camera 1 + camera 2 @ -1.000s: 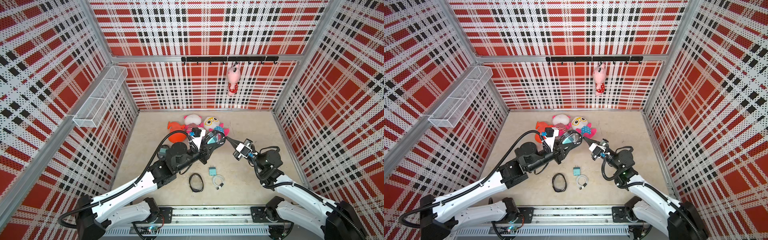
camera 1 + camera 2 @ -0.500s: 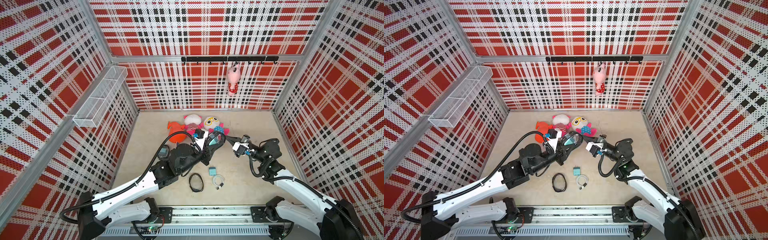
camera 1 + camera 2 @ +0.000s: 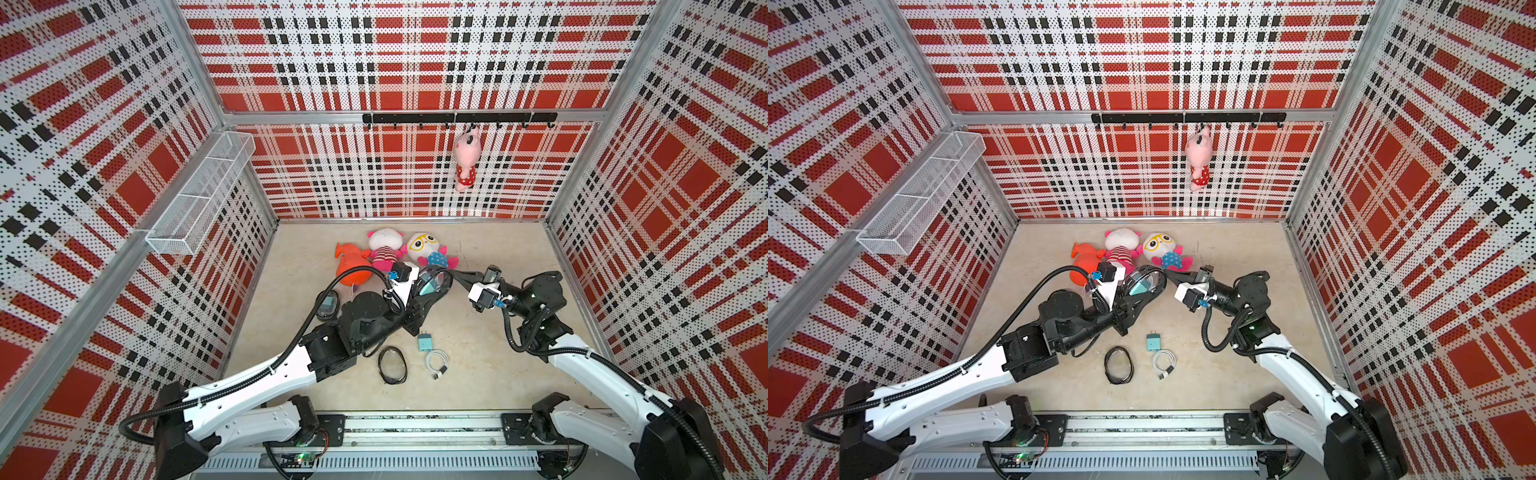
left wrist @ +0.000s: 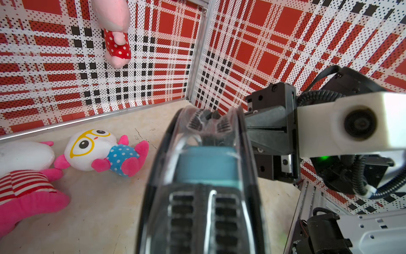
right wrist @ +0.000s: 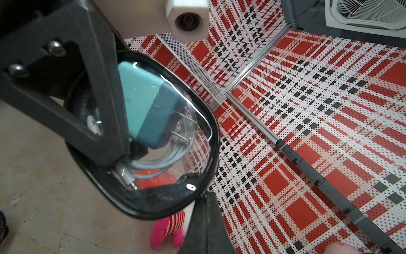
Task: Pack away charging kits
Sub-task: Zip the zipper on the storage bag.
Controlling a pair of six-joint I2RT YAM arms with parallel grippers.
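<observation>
Left gripper (image 3: pixel 420 291): clamped on the rim of a clear, black-edged zip case (image 3: pixel 1148 282), holding it up off the worktop (image 3: pixel 478 386), just on the near side of the plush toys (image 3: pixel 384 249).
Right gripper (image 3: pixel 1170 275): fingers together, pressed in at the right end of the case's rim. I cannot tell whether the zip pull is pinched between them.
Inside the case: a teal adapter (image 5: pixel 145 105) with its prongs showing, and a coiled white cable (image 5: pixel 162 160) beneath it.
Just changed: the right gripper has turned a little, and still sits tight against the case. The left arm has held the case almost still.
What it means: it looks like the zip is being worked round, so this kit seems almost stowed.
Still loose: a spare adapter (image 3: pixel 424 343) and a spare cable (image 3: pixel 436 360) lie just beside each other on the near worktop, next to a flat case (image 3: pixel 391 365) that looks empty.
Also: a third case (image 3: pixel 328 305), with teal showing inside, sits at the left beside the left arm.
</observation>
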